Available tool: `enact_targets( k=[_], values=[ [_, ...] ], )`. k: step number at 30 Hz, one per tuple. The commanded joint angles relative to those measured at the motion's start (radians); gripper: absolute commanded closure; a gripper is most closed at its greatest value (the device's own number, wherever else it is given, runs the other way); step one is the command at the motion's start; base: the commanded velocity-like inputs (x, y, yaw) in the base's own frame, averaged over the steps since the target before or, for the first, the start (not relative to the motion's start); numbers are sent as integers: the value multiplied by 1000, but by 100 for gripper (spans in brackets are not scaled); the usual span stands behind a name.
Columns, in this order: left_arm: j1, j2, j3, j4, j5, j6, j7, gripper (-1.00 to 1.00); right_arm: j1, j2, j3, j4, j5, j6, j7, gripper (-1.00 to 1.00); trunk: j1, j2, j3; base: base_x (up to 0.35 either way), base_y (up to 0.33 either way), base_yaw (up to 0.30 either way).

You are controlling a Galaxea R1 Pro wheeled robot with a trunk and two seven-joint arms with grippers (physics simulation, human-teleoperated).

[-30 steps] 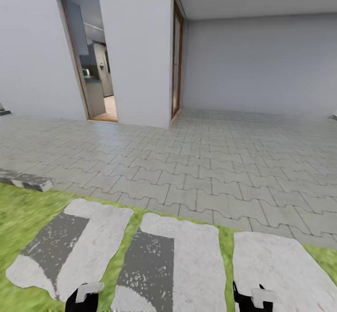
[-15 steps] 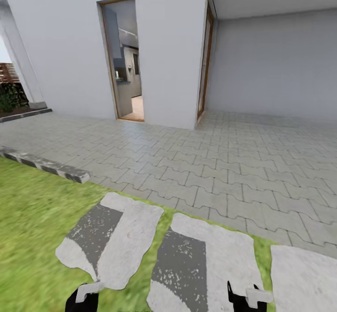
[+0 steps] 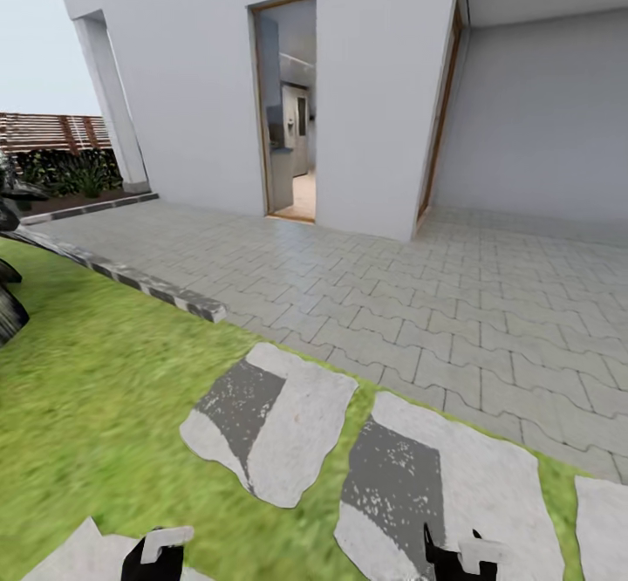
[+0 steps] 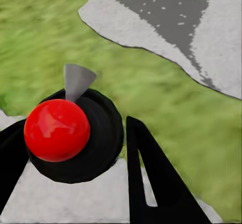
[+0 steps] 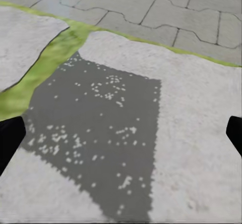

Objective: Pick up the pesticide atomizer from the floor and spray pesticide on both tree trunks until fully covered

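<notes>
Grass point(image 3: 96, 372) opens from 9 to 11 o'clock in the head view, running out to a slatted fence point(image 3: 52, 132), while the white house point(image 3: 192, 84) and grey paving point(image 3: 436, 302) take up 12 to 3 o'clock. I judge the trees must lie off toward 9 o'clock or beyond, though where they stand cannot be told from here; some dark foliage point(image 3: 7, 311) at the 9 o'clock edge is too cut off to name.

The left gripper point(image 3: 155, 559) appears clamped on the pesticide atomizer point(image 4: 75, 133). In the left wrist view its black body sits between the two fingers and seems to touch both. Its red cap point(image 4: 56, 129) faces the camera, so the long axis runs roughly along the view, and the grey nozzle point(image 4: 76, 80) points forward past the fingertips. The right gripper point(image 3: 460, 557) is spread wide and holds nothing, hanging over a stepping stone point(image 5: 126, 133). The left arm is therefore the spraying arm, and the turn toward the lawn is what matters next.
</notes>
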Motion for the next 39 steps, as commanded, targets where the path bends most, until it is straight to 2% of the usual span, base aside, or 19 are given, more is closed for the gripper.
enact_targets(
  k=[1,12,39],
  values=[
    [-1,0,3,1,-2,-3,0,100,0,0,-4,0,1,-4,1,-100,-1,0,-1,-228,248,282],
    [-1,0,3,1,-2,-3,0,100,0,0,-4,0,1,-4,1,-100,-1,0,-1,-218,214,282],
    [-1,0,3,1,-2,-3,0,100,0,0,-4,0,2,-4,1,-100,-1,0,-11,-5,5,279]
  ],
)
